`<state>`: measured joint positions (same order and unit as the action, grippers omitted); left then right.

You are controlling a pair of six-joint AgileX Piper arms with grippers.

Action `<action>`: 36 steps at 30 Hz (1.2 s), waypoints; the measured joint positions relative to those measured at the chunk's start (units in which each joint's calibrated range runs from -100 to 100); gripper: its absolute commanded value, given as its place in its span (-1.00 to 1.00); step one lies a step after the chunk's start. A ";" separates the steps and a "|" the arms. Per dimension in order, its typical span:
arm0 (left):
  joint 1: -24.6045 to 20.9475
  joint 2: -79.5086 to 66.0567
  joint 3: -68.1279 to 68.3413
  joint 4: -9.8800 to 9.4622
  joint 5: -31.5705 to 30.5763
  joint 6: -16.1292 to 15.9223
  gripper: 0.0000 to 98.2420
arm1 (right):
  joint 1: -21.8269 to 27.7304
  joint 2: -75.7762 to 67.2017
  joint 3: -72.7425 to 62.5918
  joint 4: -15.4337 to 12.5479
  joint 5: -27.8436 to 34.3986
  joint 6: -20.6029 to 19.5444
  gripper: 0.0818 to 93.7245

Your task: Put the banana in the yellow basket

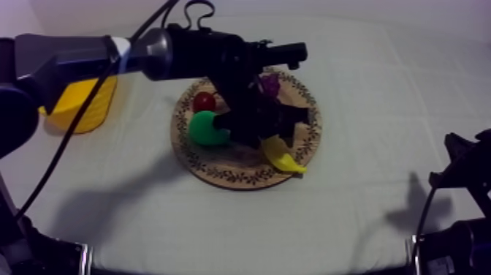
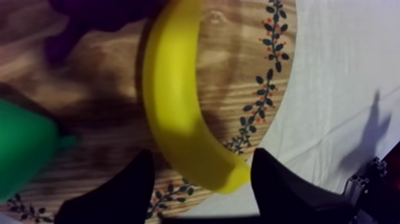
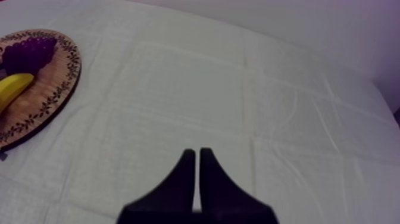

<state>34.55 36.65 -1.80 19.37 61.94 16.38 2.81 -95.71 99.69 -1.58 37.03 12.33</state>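
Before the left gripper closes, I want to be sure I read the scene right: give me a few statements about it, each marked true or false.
1. The banana lies on the wooden board. True.
2. The left gripper is shut on the banana. False: its fingers stand apart, one at each side of the banana's end.
3. The yellow basket stands at my right side of the table. False: it stands at my left side, apart from the board.
4. The right gripper is shut on nothing, over bare cloth. True.
5. The pear is in the basket. False: it lies on the board.
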 measured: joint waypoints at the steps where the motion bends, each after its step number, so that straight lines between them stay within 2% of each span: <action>1: 0.11 0.79 -1.22 -0.12 0.57 0.15 0.19 | 0.00 0.00 0.00 0.00 0.00 0.00 -0.99; 6: 0.23 3.06 -5.29 -0.73 2.35 0.97 0.00 | 0.04 0.00 0.00 0.00 0.00 0.00 -0.99; 15: 0.23 6.80 -11.34 -3.64 9.34 4.60 -0.31 | 0.16 0.00 0.00 0.00 0.00 0.00 -0.99; 21: 0.47 8.89 -14.12 -5.15 12.91 6.56 -0.35 | 0.17 0.00 0.00 0.00 0.00 0.00 -0.99; 29: 1.70 12.32 -20.96 -7.78 21.00 9.73 -0.38 | 0.17 0.00 0.00 0.00 0.00 0.00 -0.99; 36: 2.02 10.63 -23.75 -11.04 24.59 11.69 -0.39 | 0.26 0.00 0.00 0.00 0.00 0.00 -0.99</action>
<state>36.57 47.28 -25.55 8.33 86.54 28.07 3.07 -95.71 99.69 -1.58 37.03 12.33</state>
